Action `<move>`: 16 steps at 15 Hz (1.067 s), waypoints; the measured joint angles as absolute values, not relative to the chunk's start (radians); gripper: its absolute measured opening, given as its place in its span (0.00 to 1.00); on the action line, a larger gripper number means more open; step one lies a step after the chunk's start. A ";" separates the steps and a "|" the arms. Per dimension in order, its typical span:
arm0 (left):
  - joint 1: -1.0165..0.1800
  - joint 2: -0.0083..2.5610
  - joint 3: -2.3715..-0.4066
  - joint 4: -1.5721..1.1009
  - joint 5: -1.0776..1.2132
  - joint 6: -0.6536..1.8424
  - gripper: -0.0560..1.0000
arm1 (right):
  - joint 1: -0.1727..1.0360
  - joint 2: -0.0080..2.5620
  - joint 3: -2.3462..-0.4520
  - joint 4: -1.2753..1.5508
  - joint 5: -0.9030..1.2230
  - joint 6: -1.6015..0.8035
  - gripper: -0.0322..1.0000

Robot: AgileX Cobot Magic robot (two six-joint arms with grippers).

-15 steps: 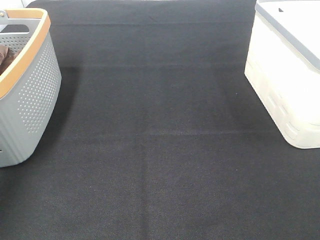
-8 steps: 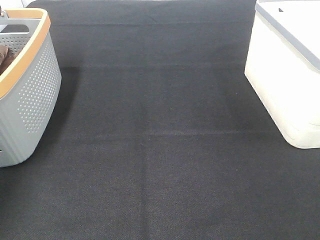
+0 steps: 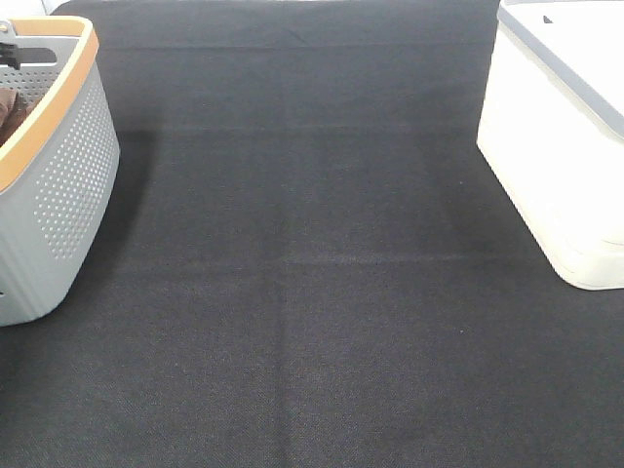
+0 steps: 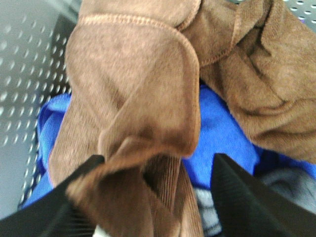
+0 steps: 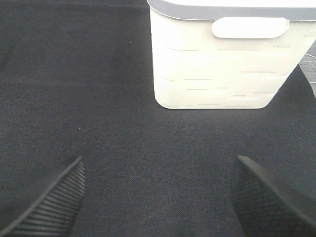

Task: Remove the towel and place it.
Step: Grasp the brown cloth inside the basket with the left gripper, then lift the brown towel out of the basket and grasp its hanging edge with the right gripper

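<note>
- Towel (image 4: 128, 84) lies crumpled in the grey basket (image 3: 58, 185), which stands at the left edge of the surface (image 3: 312, 292) toward the far corner. Its stitched hem is folded over on top of a blue cloth (image 4: 222, 133).
- Left gripper (image 4: 148, 202) is down inside the basket with its jaws spread wide on either side of a raised fold of the towel, and nothing is pinched yet. Such a ridge gives the fingers something to close on without digging into the blue cloth beneath.
- Right gripper (image 5: 158, 197) hangs wide open and empty above the bare surface. It faces the white bin (image 5: 217, 64) at the right edge, probably so that it is out of the left arm's way.
- The open middle of the surface looks the likely place to lay the towel, though the task names none.
- One risk is that the blue cloth rides up with the fold.
</note>
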State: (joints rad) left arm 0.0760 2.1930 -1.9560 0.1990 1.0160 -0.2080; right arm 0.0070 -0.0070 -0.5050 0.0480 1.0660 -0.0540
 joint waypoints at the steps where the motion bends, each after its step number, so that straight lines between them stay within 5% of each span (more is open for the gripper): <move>1: 0.076 2.198 -1.956 0.200 1.015 -0.199 0.55 | 0.007 -0.007 -0.505 0.048 1.066 -0.054 0.77; 5: 0.076 2.199 -1.956 0.200 1.015 -0.169 0.09 | 0.007 -0.007 -0.505 0.048 1.066 -0.054 0.77; 16: 0.076 1.913 -1.956 0.109 1.100 -0.083 0.05 | 0.007 -0.007 -0.505 0.048 1.066 -0.054 0.77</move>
